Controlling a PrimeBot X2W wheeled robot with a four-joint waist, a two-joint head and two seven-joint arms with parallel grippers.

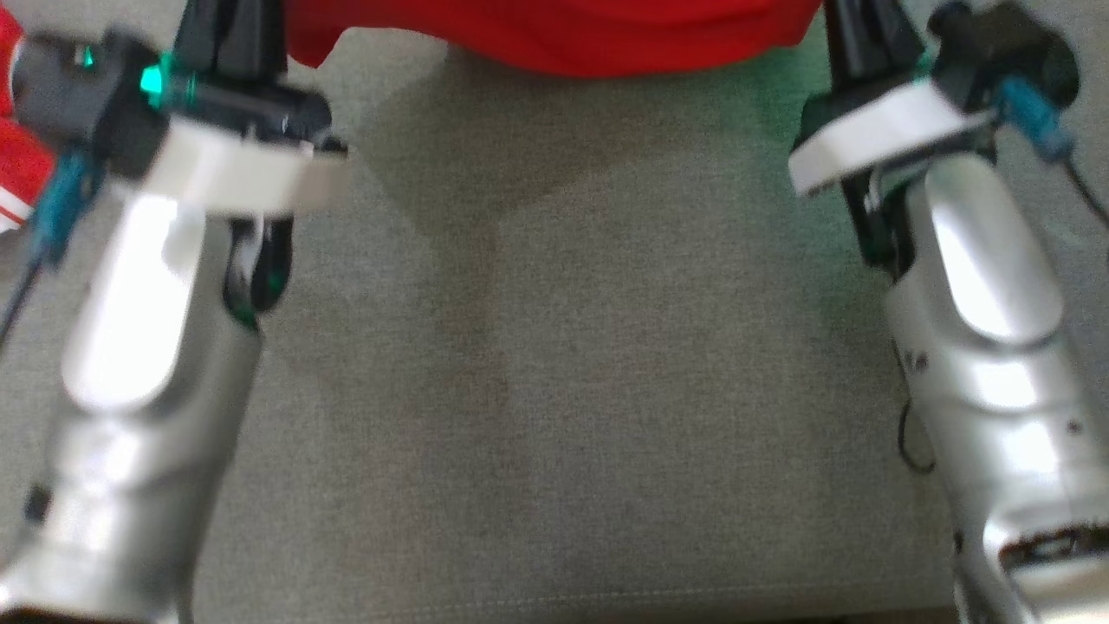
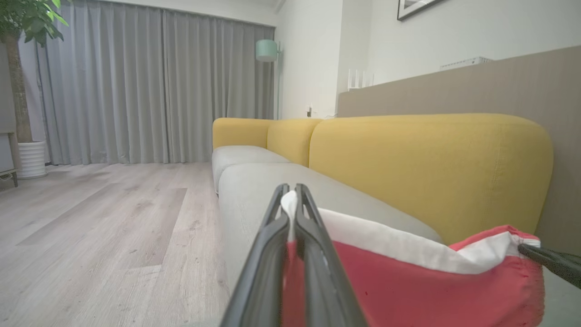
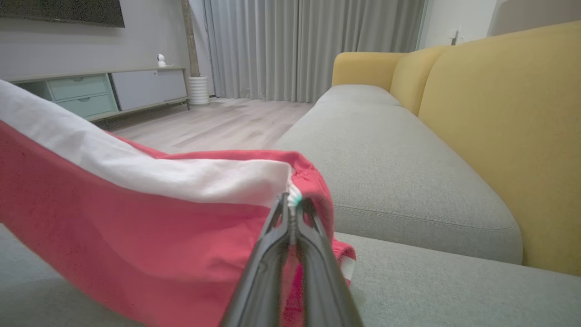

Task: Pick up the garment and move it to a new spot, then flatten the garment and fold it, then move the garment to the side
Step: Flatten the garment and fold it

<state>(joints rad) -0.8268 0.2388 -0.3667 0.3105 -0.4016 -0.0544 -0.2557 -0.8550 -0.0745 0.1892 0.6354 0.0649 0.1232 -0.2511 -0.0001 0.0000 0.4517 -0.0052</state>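
The garment (image 1: 554, 35) is red with a white band along one edge, and it hangs stretched between both grippers above the grey sofa seat (image 1: 554, 364). In the left wrist view my left gripper (image 2: 290, 190) is shut on the white-banded edge of the garment (image 2: 408, 281). The other arm's finger (image 2: 549, 262) pinches the far corner at the right. The right wrist view has my right gripper (image 3: 290, 202) shut on a bunched corner, with the garment (image 3: 136, 236) spreading away to the left. In the head view both grippers (image 1: 227, 30) (image 1: 862, 35) reach up to the garment's lower hem, fingertips cut off.
Yellow back cushions (image 2: 431, 172) run along the sofa behind the grey seats (image 3: 386, 159). Wooden floor (image 2: 113, 218) lies beside the sofa, with grey curtains (image 2: 150, 86), a potted plant (image 2: 27, 154), a floor lamp (image 2: 266, 50) and a low cabinet (image 3: 104, 91) beyond.
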